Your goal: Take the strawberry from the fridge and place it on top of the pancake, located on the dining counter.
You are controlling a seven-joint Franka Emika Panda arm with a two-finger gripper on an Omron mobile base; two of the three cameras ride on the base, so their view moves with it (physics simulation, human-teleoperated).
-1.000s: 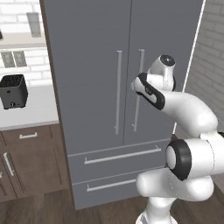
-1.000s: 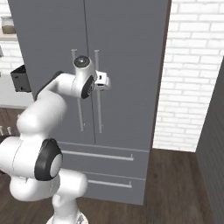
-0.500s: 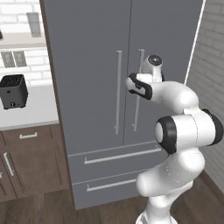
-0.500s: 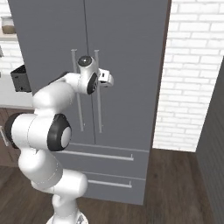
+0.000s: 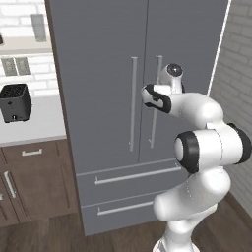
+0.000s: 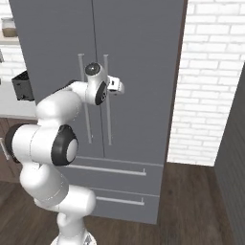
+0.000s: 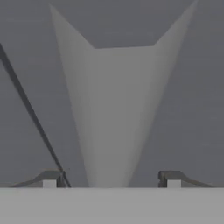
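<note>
Fridge (image 5: 108, 98) stands shut, both upper doors closed, the seam between them running vertically, two drawers (image 5: 133, 174) below, each with a horizontal bar pull. Two long vertical silver handles flank the seam: the left handle (image 5: 133, 103) is free, the right handle (image 5: 156, 74) is partly covered by the arm. Arm (image 5: 206, 147) rises from the floor in front of the fridge's right half and bends forward, wrist level with the middle of the door handles. Gripper (image 7: 111, 179) is pressed up to the right door, with the handle bar (image 7: 113, 113) standing pale and upright between the two dark fingertips (image 7: 49, 178). In the hand view the tips sit apart, one on either side of the bar, with a visible gap to it on each side; whether they touch it cannot be told. In the right base view the hand (image 6: 115, 86) sits at the right door's handle (image 6: 107, 105), just beside the seam. Door seam (image 7: 30, 109) shows as a dark slanted line left of the bar in the hand view. Toaster (image 5: 15, 102), black, stands on the white worktop (image 5: 34, 125) left of the fridge, above brown cabinets (image 5: 34, 182). White brick wall (image 6: 210, 81) lies to the fridge's right. Fridge interior is hidden behind the closed doors.
</note>
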